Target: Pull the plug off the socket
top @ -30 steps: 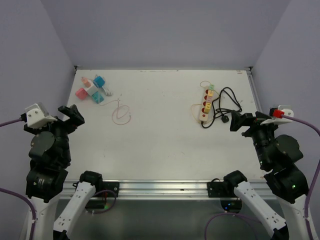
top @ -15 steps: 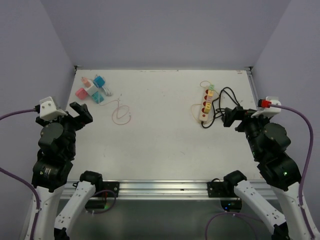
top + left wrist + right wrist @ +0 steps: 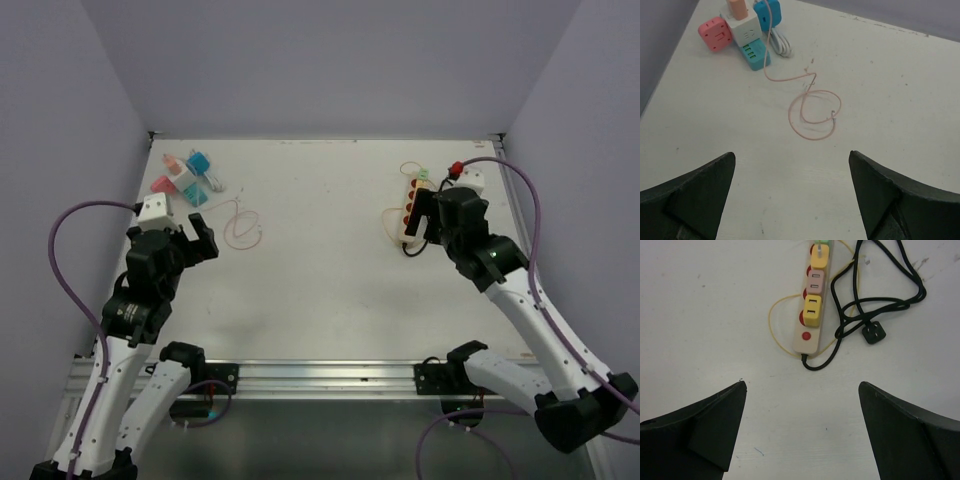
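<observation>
The white table carries everything. Far left of the power strip sits a cluster of coloured cube adapters, with a thin pink cable looping from it toward the strip. Just right of the strip lies a tangled black cord and a loose black plug (flat on the table, in no socket). A fine yellow wire curls round the strip's left side.

The top view hides much of the strip behind the right arm. The right wrist view shows four plugs seated in a row on it, the yellow plug closest to the red switch.

The right gripper hovers at the strip's near end, jaws spread wide, gripping nothing. The left gripper, far left of the strip by the pink loop, is equally wide and empty.
</observation>
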